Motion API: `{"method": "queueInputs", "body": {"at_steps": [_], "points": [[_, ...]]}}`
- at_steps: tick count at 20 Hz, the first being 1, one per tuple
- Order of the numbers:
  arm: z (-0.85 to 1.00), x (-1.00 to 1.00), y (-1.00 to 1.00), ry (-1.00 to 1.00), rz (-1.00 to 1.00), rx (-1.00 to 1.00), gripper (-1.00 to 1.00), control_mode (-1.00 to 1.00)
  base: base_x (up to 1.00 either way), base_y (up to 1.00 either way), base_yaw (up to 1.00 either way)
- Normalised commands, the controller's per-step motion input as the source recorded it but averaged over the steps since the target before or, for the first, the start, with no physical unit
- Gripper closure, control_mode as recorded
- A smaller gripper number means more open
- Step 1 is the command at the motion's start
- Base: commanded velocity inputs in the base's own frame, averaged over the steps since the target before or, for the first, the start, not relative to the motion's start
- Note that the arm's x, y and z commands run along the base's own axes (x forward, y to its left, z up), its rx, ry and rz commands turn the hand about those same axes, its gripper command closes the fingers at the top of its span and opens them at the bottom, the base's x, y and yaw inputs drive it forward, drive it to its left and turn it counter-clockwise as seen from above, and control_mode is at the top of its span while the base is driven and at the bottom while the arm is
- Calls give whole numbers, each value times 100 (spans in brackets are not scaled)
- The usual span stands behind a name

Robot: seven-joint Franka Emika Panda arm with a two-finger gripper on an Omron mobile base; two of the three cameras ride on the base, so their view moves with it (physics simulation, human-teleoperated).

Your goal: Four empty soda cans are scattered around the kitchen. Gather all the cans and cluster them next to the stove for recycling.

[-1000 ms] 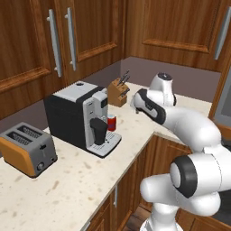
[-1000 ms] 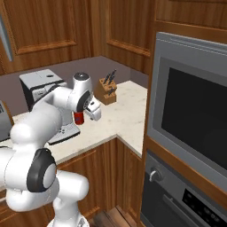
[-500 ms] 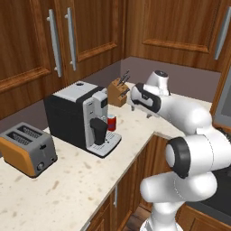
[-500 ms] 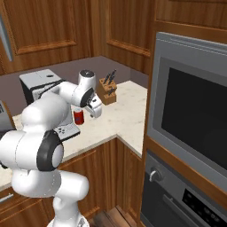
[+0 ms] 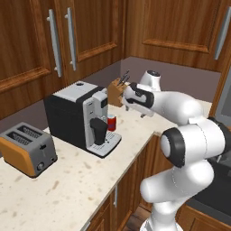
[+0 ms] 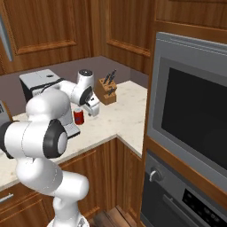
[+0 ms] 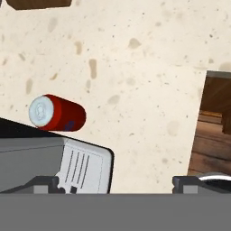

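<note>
One red soda can point(image 5: 111, 122) stands upright on the speckled cream counter point(image 5: 72, 180), just beside the drip tray of the single black-and-silver coffee machine point(image 5: 81, 116). No lettering can be read on the can; from the hand camera its silvery top faces the lens and a small dark mark on its side stays illegible. The white arm's gripper point(image 6: 94, 111) hovers above the counter, just beside the can, jaws spread wide and holding nothing. One wooden knife block point(image 6: 107, 84) sits behind it in the corner, one orange two-slot toaster point(image 5: 27, 148) to the machine's left. Two built-in appliances point(image 6: 190, 124), one above the other, fill the wall on the right.
</note>
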Motion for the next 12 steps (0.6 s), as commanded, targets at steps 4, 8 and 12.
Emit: {"method": "queueInputs", "body": {"at_steps": [4,8,12], "points": [[-2,23,8,2,0,6,-100,-100,0,0,0],[-6,22,5,3,0,7,-100,-100,0,0,0],[-13,13,14,1,0,1,-100,-100,0,0,0]]}}
